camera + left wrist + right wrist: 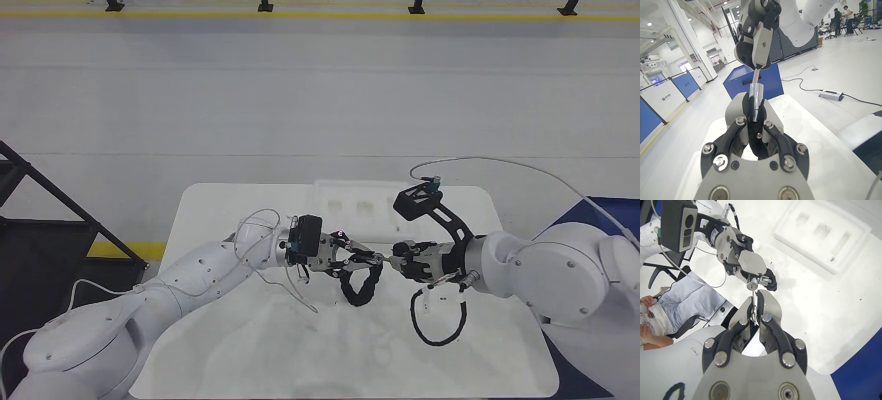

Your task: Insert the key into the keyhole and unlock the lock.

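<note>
The left arm comes in over the bench's (300, 365) left edge, and its jaws sit above the middle of the bench. They are closed tight on the lock (371, 259) (755, 96) (752, 286), gripping the chrome barrel across its sides and holding it up in the air. The keyhole end points toward the other arm. The lock's black cable (360, 298) (771, 280) hangs in a short loop below the barrel, toward the bench top.

Just right of the lock, the key (388, 262) (756, 75) (753, 294) lies in line with the barrel. Its blade tip is at the keyhole in the barrel's end face, but it is not possible to tell how deep it sits. The right arm's jaws are pinched narrow on the key's head, so that the blade sticks out past the fingertips. This arm reaches in over the bench's right edge. A thin black cord (415, 325) droops in a loop beneath it.

Behind both arms, a white foam tray (370, 205) (821, 237) with rectangular pockets lies along the middle of the bench's far edge, well apart from the lock and key.
</note>
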`<control>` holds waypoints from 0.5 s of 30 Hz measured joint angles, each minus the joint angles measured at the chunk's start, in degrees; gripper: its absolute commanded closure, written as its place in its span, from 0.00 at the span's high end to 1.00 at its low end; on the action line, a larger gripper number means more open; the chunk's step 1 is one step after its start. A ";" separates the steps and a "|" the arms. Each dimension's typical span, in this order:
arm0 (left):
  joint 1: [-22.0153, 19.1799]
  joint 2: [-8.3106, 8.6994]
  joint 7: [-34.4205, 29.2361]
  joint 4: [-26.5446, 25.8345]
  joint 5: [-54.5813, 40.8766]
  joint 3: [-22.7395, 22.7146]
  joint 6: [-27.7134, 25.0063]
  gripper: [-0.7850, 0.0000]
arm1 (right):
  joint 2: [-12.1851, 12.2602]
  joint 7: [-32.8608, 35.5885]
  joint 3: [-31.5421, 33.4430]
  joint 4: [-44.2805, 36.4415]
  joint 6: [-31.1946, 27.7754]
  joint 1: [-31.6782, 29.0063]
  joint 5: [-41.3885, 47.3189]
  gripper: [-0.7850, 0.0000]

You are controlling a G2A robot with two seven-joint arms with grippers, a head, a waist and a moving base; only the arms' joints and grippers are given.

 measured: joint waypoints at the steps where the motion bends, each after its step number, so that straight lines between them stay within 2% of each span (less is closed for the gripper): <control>1: 0.01 -0.01 0.02 0.02 0.00 0.00 0.02 0.00 | 0.07 -0.02 -0.10 0.02 0.02 0.10 0.06 0.00; 15: -0.51 0.36 1.38 0.53 3.48 0.00 1.38 0.00 | 0.89 1.97 -0.35 1.02 -1.99 1.45 5.21 0.00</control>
